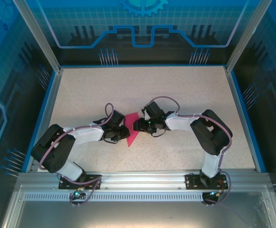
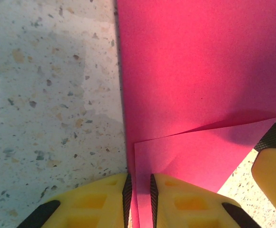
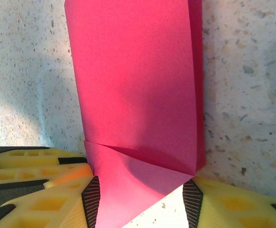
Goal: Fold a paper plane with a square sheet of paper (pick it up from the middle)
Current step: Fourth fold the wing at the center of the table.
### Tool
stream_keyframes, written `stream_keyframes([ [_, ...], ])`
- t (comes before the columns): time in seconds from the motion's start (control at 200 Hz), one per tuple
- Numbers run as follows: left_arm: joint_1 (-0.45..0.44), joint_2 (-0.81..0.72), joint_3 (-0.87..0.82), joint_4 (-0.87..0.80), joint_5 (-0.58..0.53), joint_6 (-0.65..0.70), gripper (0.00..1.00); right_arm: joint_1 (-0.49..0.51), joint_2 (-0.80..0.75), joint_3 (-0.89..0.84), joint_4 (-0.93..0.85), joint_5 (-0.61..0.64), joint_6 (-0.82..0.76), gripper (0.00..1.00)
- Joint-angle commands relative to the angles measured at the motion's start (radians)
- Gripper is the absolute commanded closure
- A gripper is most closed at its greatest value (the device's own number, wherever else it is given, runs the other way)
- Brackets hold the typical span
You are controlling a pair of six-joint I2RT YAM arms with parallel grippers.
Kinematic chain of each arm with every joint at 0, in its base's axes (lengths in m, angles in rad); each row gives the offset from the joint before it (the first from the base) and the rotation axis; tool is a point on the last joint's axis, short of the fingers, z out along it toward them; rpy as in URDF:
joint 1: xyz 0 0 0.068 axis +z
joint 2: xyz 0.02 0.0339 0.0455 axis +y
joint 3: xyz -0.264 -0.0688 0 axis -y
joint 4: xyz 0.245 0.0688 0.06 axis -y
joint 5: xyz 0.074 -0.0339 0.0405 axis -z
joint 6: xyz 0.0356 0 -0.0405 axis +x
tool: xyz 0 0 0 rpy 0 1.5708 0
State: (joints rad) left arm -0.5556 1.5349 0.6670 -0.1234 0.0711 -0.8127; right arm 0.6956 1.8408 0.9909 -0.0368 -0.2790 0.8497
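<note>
Bright, even overhead light, soft shadows, wrist views fairly sharp.

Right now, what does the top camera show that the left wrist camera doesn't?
Top view: both whole arms, with the left gripper and right gripper meeting at the pink paper. Left wrist view: up close, the left gripper's fingers slightly parted at the paper's edge, plus a slanted crease. Both: the pink paper on the speckled table.
</note>
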Motion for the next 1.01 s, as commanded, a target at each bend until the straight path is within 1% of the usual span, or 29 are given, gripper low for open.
stream_keyframes([
  [0.0, 0.005, 0.016, 0.005, -0.041, -0.040, -0.005, 0.80, 0.017, 0.026, 0.019, 0.035, -0.057, 0.019, 0.50],
  [0.17, 0.006, 0.010, 0.003, -0.041, -0.042, -0.006, 0.80, 0.017, 0.040, 0.008, 0.083, -0.096, 0.030, 0.55],
  [0.415, 0.006, -0.006, 0.003, -0.050, -0.042, -0.004, 0.80, 0.017, 0.065, 0.006, 0.084, -0.102, 0.014, 0.67],
  [0.48, 0.006, -0.017, 0.003, -0.054, -0.042, -0.003, 0.80, 0.018, 0.072, 0.009, 0.081, -0.097, 0.011, 0.73],
  [0.535, 0.007, -0.030, 0.006, -0.063, -0.041, -0.003, 0.80, 0.017, 0.073, 0.012, 0.074, -0.086, 0.011, 0.82],
  [0.62, 0.007, -0.057, 0.009, -0.076, -0.037, 0.004, 0.77, 0.018, 0.057, 0.009, 0.058, -0.048, 0.015, 0.93],
  [0.72, 0.006, -0.101, 0.009, -0.088, -0.031, 0.016, 0.73, 0.019, -0.004, -0.016, 0.036, 0.032, 0.026, 0.99],
  [0.88, 0.007, -0.179, 0.001, -0.098, -0.027, 0.047, 0.62, 0.022, -0.141, -0.060, -0.064, 0.193, 0.045, 1.00],
  [1.0, 0.005, -0.234, -0.016, -0.072, -0.017, 0.061, 0.54, 0.028, -0.216, -0.095, -0.137, 0.279, 0.099, 1.00],
])
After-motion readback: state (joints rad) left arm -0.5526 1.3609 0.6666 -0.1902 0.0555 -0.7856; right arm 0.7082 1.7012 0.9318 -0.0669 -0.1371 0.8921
